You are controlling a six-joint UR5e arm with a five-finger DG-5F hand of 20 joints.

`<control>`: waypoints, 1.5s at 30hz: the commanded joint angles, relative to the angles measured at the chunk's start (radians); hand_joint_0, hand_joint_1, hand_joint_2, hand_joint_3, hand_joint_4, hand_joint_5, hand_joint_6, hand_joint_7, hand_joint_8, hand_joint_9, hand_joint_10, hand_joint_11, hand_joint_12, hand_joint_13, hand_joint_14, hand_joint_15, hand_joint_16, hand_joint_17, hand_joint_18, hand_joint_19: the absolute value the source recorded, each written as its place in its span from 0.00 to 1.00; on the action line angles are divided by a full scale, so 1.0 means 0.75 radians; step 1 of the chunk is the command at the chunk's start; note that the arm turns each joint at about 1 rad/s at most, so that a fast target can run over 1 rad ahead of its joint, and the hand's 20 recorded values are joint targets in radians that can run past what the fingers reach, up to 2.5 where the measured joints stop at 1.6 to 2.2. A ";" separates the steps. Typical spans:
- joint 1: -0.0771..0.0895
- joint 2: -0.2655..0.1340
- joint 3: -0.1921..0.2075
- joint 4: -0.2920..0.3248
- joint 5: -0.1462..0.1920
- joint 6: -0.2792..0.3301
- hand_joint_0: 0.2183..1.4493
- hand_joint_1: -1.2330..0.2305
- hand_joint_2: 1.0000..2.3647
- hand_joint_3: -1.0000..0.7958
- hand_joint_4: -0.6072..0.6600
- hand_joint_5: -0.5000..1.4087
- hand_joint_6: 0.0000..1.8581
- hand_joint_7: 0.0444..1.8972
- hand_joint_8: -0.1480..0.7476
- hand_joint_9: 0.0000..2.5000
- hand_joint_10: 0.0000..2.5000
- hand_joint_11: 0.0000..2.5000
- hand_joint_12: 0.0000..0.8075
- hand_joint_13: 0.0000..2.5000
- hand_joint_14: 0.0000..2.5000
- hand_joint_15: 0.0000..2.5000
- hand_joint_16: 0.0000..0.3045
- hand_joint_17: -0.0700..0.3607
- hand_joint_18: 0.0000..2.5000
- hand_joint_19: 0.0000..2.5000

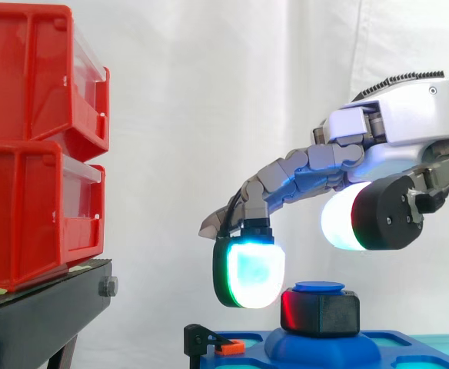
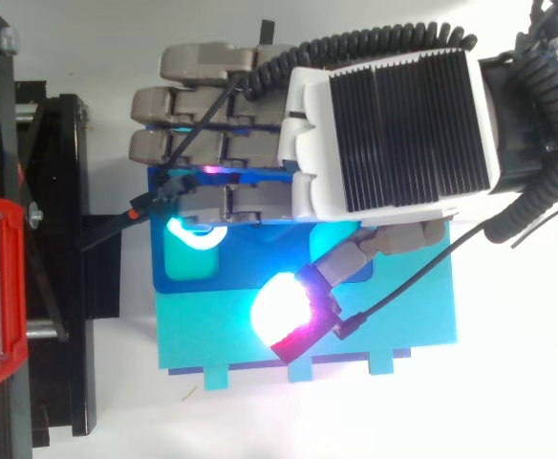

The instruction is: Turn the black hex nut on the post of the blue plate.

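**Desk:** How far along with turning the black hex nut (image 1: 320,313)?

**Photo:** Barely begun, by the look of it. No grip on the nut yet, and no way to read from here whether turned at all. Extends in from 3 o'clock of the side view with the hand (image 1: 394,131) wide and relaxed, fingers (image 2: 212,100) close to straight, holding nothing. Holds one cyan-glowing fingertip pad (image 1: 249,273) just at 9 o'clock of the nut. Hard to tell whether touching or just beside. Hangs the white thumb pad (image 1: 346,217) above at about 1 o'clock, apart from it.

**Desk:** And what left to do?

**Photo:** Nearly everything, probably: closing a pad and the thumb on opposite flats, then the whole turn.

**Desk:** Where exactly, the nut?

**Photo:** Low at 5 o'clock of the side view, seated on the post (image 1: 319,287) of the blue plate (image 1: 409,346), just under the post's blue top. Well apart from the red bins (image 1: 32,138) on the black stand (image 1: 48,304) over at 9 o'clock. Seen from above, hidden beneath the hand.

**Desk:** Pointing which way?

**Photo:** Straight up. Bore and turning axis toward 12 o'clock in the side view, along the upright post. Squat, wider across the flats than tall, so lying level with the plate, one flat roughly toward the side camera.
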 commanded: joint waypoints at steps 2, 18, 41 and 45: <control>0.003 0.000 0.000 -0.015 0.001 0.000 0.21 0.68 0.00 0.28 0.62 0.16 0.27 0.55 0.42 0.09 0.00 0.00 0.46 0.08 0.00 0.01 0.20 0.48 0.02 0.03; -0.036 0.000 0.000 -0.058 -0.038 -0.012 0.21 0.68 0.00 0.28 0.61 0.16 0.27 0.58 0.42 0.09 0.00 0.00 0.46 0.08 0.00 0.01 0.20 0.48 0.02 0.03; -0.146 0.000 0.000 -0.050 -0.187 -0.029 0.21 0.67 0.00 0.28 0.62 0.16 0.27 0.58 0.42 0.09 0.00 0.00 0.46 0.08 0.00 0.01 0.20 0.48 0.02 0.03; -0.152 0.000 0.000 -0.050 -0.195 -0.027 0.21 0.67 0.00 0.28 0.62 0.16 0.27 0.57 0.42 0.09 0.00 0.00 0.46 0.08 0.00 0.01 0.20 0.48 0.02 0.03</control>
